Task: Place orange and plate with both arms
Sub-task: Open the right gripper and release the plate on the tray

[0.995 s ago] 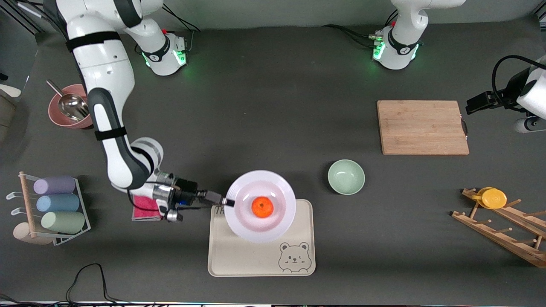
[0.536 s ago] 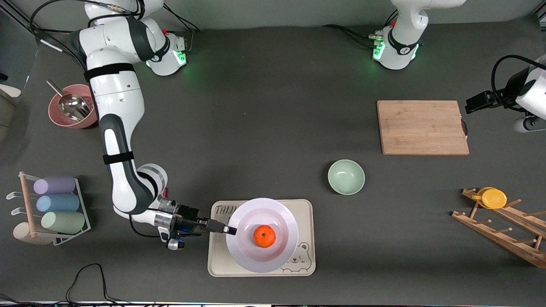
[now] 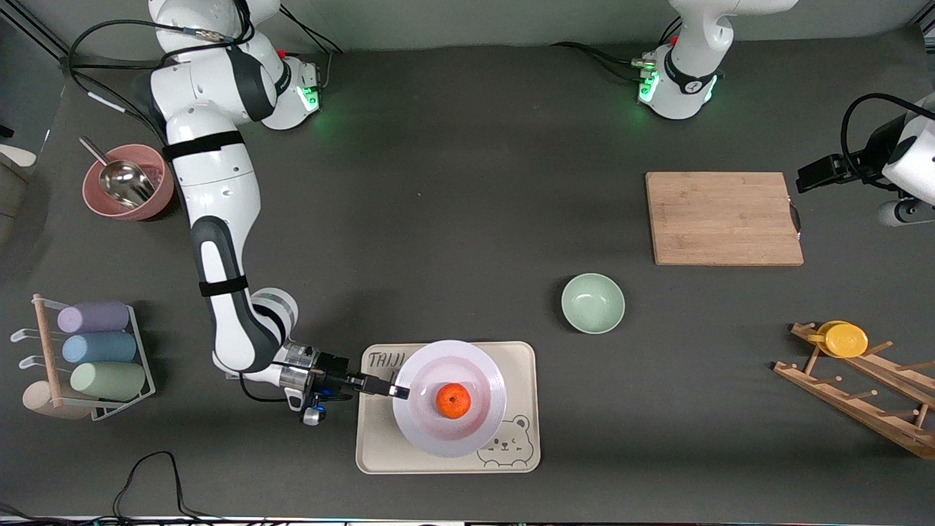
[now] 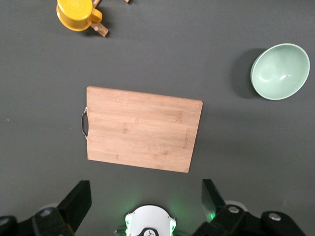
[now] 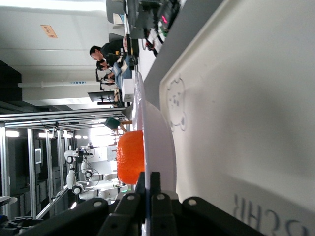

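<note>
The white plate (image 3: pixel 485 387) sits low over the beige bear tray (image 3: pixel 380 446), with the orange (image 3: pixel 453 401) at its middle. I cannot tell whether the plate rests on the tray. My right gripper (image 3: pixel 398 392) is shut on the plate's rim at the end toward the right arm. In the right wrist view its fingers (image 5: pixel 141 189) pinch the plate's edge (image 5: pixel 158 142), with the orange (image 5: pixel 130 157) on one side and the tray (image 5: pixel 246 108) on the other. My left gripper (image 3: pixel 822 174) waits open and empty, high beside the cutting board; it also shows in the left wrist view (image 4: pixel 146 196).
A pale green bowl (image 3: pixel 592 303) stands farther from the camera than the tray, toward the left arm's end. A wooden cutting board (image 3: pixel 723 218), a wooden rack with a yellow mug (image 3: pixel 847 340), a pink bowl with a scoop (image 3: pixel 124 190) and a rack of cylinders (image 3: pixel 95 347) ring the table.
My right gripper carried the plate with the orange from the tray's farther edge toward the camera and lower, over the tray's middle. The left arm has not moved.
</note>
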